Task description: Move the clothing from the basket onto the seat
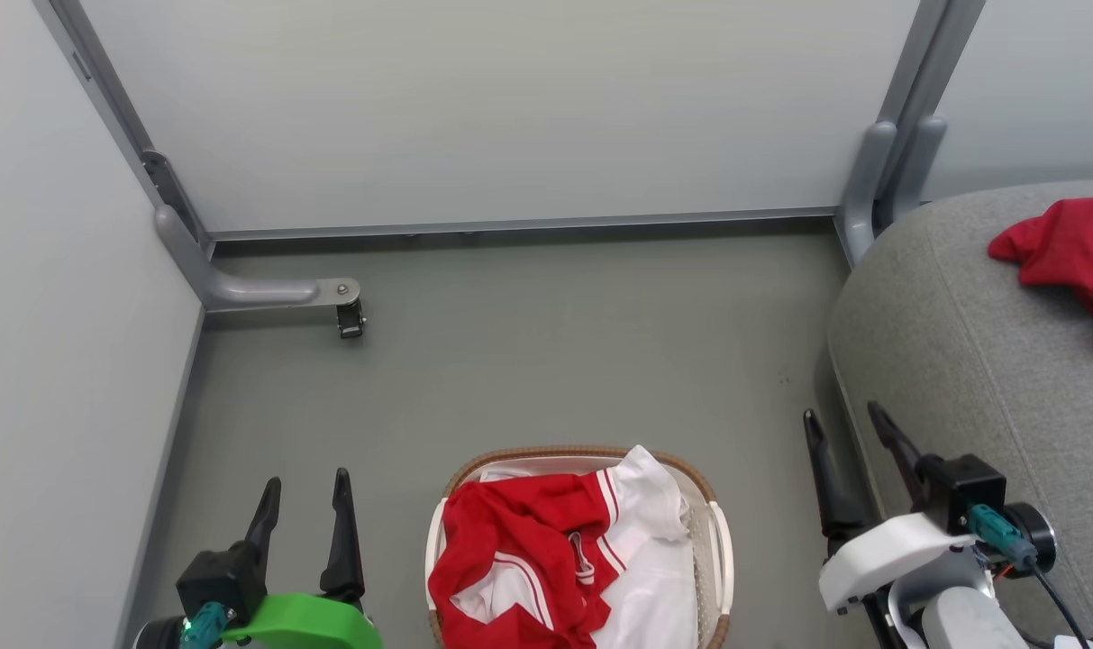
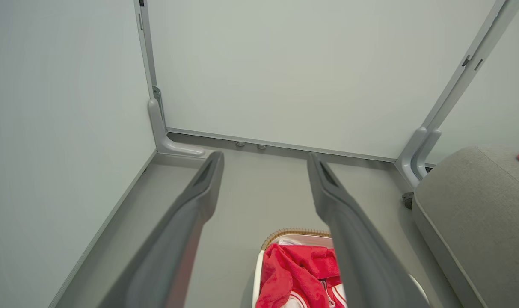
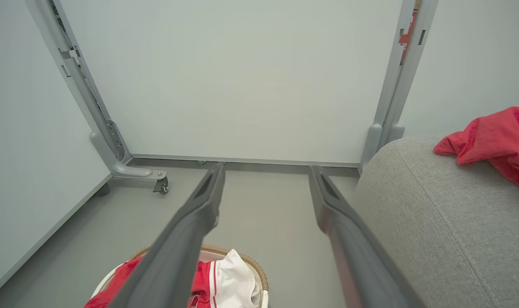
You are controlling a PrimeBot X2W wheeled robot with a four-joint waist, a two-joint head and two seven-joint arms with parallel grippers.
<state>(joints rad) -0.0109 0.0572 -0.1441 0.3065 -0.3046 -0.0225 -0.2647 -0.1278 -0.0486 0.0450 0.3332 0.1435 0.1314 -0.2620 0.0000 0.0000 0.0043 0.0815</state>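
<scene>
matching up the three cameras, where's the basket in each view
Head view: basket at bottom centre, cut off by the lower edge.
Left wrist view: basket at the bottom edge, right of centre.
Right wrist view: basket at the bottom edge, left of centre.
Shared landmark: the grey seat, on the right in all three.

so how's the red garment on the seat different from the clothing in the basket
The seat garment is plain red as far as it shows; the basket clothing is red with white stripes and panels. The seat garment lies loose on the grey seat, cut by the picture's edge; the basket clothing is heaped in the white basket, above its rim. Both are crumpled red fabric.
</scene>
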